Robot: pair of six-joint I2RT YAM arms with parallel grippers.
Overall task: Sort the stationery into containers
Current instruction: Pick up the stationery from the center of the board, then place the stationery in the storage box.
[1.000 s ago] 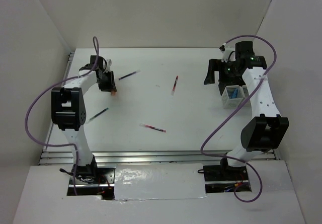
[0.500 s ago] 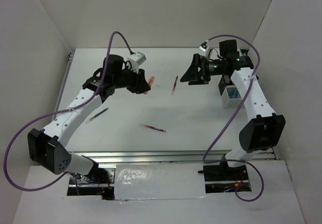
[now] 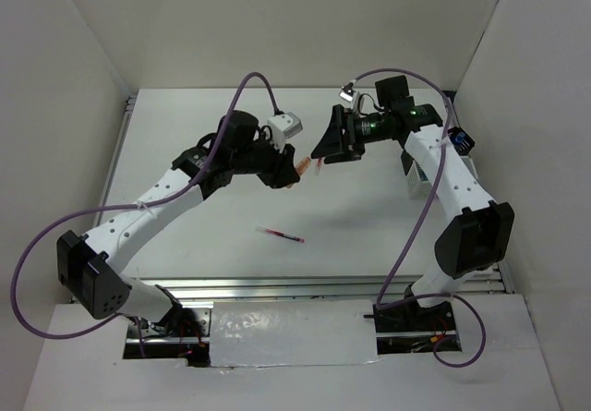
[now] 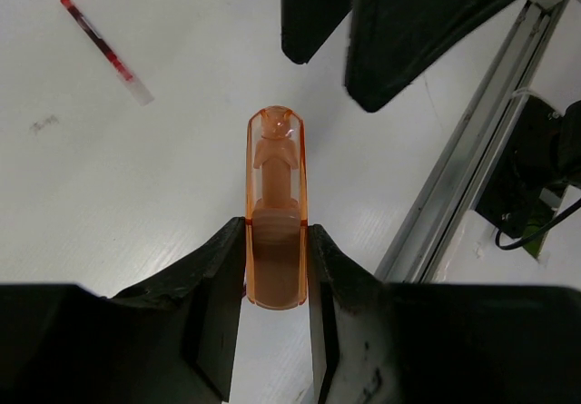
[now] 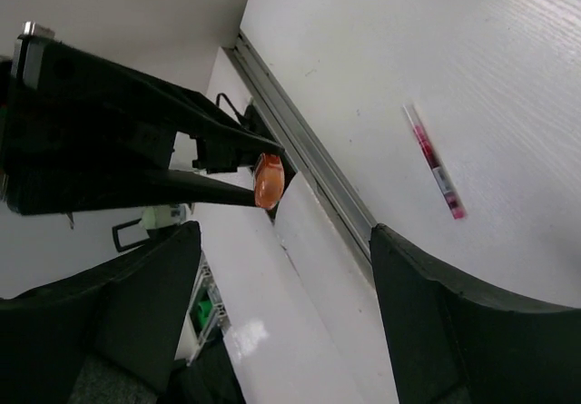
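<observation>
From above, the left gripper (image 3: 292, 169) holds the orange piece (image 3: 302, 163) in the air over the table (image 3: 369, 231), pointing toward the right gripper (image 3: 325, 146). In the left wrist view its jaws are clamped on the piece, and a red pen (image 4: 100, 43) lies below. In the right wrist view the right jaws stand wide apart, not touching the piece. I think this is a hand-over: the right jaws must close on the free end, then the left jaws release.

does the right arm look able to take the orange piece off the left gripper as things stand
Probably yes: the right gripper is open and faces the orange piece, whose free end sticks out of the left gripper, with nothing between them.
</observation>
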